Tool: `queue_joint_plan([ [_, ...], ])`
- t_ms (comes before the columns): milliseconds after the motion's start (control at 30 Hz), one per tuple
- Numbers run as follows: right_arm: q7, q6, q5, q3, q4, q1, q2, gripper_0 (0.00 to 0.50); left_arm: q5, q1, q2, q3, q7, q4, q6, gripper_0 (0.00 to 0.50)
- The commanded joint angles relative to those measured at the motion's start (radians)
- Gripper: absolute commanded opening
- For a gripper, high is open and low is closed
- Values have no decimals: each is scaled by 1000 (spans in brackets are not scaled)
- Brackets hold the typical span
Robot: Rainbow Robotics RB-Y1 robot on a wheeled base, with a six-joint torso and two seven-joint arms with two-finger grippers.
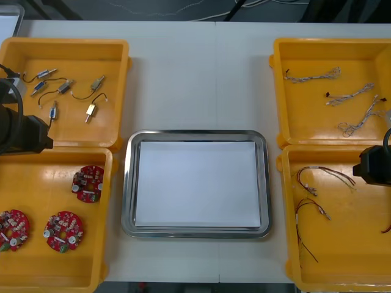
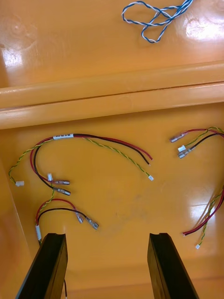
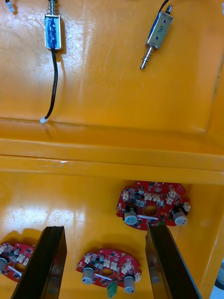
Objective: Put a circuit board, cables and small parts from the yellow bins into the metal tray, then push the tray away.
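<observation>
Now L gripper point(image 3: 105, 229), fingers apart, over red circuit boards point(image 1: 87, 184), lower left; R gripper point(image 2: 106, 236), likewise apart, over red-yellow cables point(image 2: 64, 136), lower right

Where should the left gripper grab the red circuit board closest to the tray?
From straight above, pinching the circuit board at its outer rim. It lies flat on the yellow bin floor, apart from the nearest other board, but the open left gripper is too narrow to straddle it.
</observation>
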State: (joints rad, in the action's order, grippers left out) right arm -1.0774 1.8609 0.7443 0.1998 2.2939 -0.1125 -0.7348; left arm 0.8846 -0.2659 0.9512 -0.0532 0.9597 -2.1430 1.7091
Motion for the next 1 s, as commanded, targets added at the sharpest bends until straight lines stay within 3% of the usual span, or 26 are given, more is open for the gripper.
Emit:
queue_joint_plan([
  [33, -39, -8, -8, 30, 32, 10, 3, 500, 7, 14, 41, -33, -22, -28, -2, 500],
  [1000, -39, -8, -8, 30, 32, 10, 3, 500, 7, 14, 41, -33, -22, -28, -2, 500],
])
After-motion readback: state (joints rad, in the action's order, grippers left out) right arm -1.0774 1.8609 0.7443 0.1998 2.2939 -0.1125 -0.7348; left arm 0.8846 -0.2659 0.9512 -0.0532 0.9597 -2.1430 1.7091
